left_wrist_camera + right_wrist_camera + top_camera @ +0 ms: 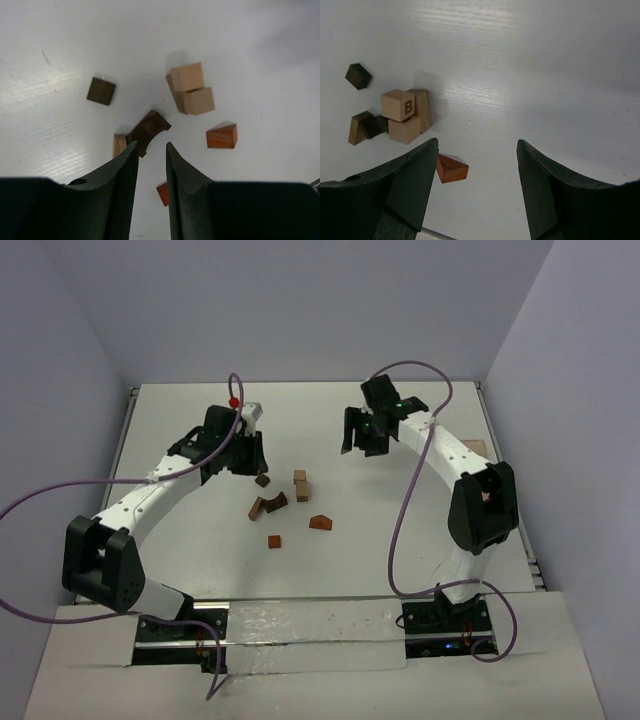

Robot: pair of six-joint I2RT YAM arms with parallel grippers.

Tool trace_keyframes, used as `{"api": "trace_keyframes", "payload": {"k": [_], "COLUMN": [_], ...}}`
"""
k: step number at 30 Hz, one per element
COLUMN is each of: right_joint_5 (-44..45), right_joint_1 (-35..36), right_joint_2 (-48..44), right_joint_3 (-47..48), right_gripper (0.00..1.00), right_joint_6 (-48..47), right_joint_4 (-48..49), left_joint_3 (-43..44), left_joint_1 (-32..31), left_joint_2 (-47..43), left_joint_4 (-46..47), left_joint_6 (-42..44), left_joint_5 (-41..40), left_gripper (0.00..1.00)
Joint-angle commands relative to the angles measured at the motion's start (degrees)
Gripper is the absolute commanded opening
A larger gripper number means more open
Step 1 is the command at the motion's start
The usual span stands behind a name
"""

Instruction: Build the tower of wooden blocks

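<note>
Top external view first: your left arm's forearm slants from its elbow low on the left, up and right across the table. It ends with the left gripper tipped down at the left edge of the block cluster. Your right arm rises from its base, folds at an elbow out on the right, then reaches back up and left. That puts the right gripper over bare table, behind and to the right of the blocks.

From the left wrist cam, the left gripper has its fingers drawn nearly together with just a thin slit between them, and nothing is in that slit. The dark arch lies just past the tips, with a small tan piece touching its left side.

Right wrist cam shows the right gripper spread wide and empty, up off the table.

The wood block tower is only a short stack in the middle of the cluster. It's a pale cube with a B on it, sitting on another pale cube, with a taller tan block right up against them.

Loose on the table around it:
- a dark cube to the tower's left
- a reddish wedge nearer the arm bases
- a small reddish cube closest to the arm bases
</note>
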Motion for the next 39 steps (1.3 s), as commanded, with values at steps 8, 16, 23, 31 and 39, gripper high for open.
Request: {"api": "trace_keyframes", "payload": {"k": [8, 16, 23, 31, 39], "right_joint_5": [1.9, 0.8, 0.1, -0.3, -0.2], "right_joint_1": [7.4, 8.4, 9.0, 9.5, 9.6], "right_joint_2": [9.6, 14.9, 17.0, 19.5, 20.8], "right_joint_3": [2.8, 6.5, 8.9, 11.6, 13.5], "right_gripper": [0.68, 0.68, 0.68, 0.68, 0.68], "right_joint_6": [-0.8, -0.6, -0.3, 0.1, 0.2], "right_joint_4": [2.1, 1.1, 1.6, 1.6, 1.0], "left_joint_3": [-1.5, 1.9, 3.0, 4.2, 5.4], "left_joint_1": [-0.2, -0.2, -0.2, -0.2, -0.2], "left_joint_2": [7.0, 14.5, 17.6, 20.0, 21.9], "left_joint_4": [6.9, 6.9, 8.0, 9.3, 10.0], "left_joint_6": [2.5, 1.4, 0.3, -0.7, -1.5], "left_joint_5": [9.7, 11.5, 12.8, 13.7, 12.6], "left_gripper": [0.29, 0.26, 0.26, 0.26, 0.26]}}
